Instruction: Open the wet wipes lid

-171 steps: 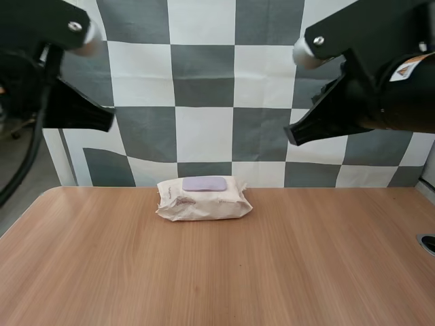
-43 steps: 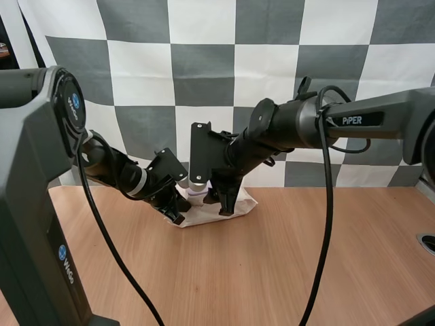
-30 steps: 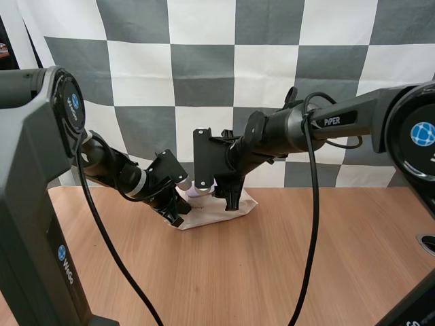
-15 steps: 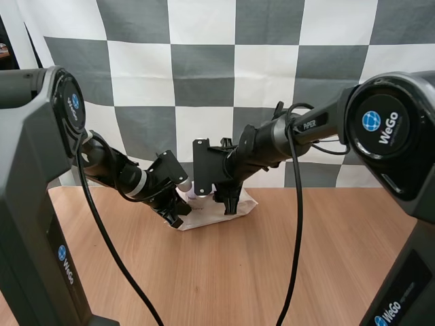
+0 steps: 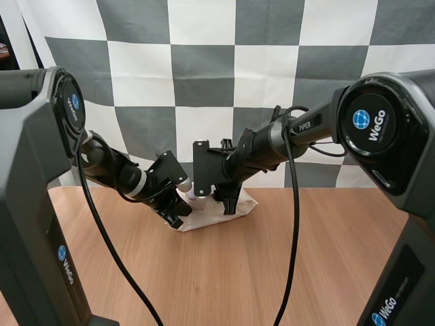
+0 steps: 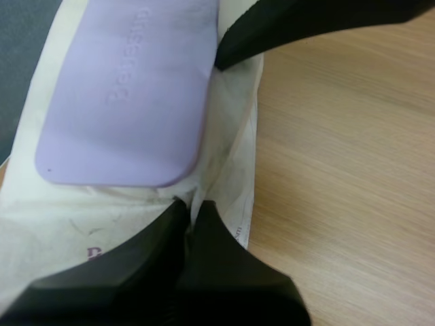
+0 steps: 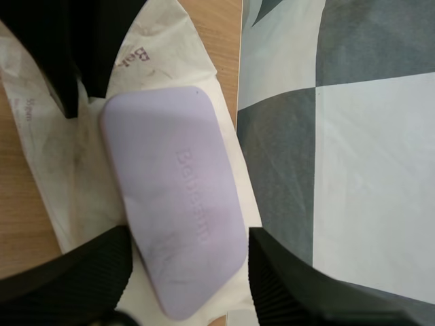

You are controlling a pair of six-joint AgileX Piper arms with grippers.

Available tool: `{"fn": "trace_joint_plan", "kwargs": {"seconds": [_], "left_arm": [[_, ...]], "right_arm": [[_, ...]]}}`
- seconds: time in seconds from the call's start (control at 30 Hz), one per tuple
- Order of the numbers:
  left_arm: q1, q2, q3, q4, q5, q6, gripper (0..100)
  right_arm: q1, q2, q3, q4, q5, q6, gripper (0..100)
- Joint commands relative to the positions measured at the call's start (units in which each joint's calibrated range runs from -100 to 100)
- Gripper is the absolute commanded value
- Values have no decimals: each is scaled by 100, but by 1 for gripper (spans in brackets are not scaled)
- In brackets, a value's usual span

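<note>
Left tool (image 6: 189,207) held closed, tips pressed onto wet wipes pack (image 6: 231,170) just beside lilac lid (image 6: 129,88). Right tool (image 7: 189,234) held wide apart, lid end straddled.

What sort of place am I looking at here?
Likely a robotics test bench: a left arm and right arm reach over a plain wooden table to one pack of wet wipes.

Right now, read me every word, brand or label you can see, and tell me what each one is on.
"WeGo": right arm's joint cap and left arm's base column.
"PiPER": right arm's link.
Lilac lid: embossed word, too faint to read.
Wet wipes pack: print too small to read.
</note>
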Motion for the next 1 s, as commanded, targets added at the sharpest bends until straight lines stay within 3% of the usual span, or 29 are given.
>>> {"fn": "trace_joint_plan", "kwargs": {"seconds": [0.0, 0.33, 0.97], "left_arm": [[4, 6, 3, -5, -2, 89, 0], [4, 6, 3, -5, -2, 89, 0], [4, 6, 43, 6, -5, 89, 0]], "right_arm": [[3, 4, -5, 6, 9, 2, 73], [3, 4, -5, 259, 193, 11, 1], [3, -95, -743, 616, 198, 49, 0]]}}
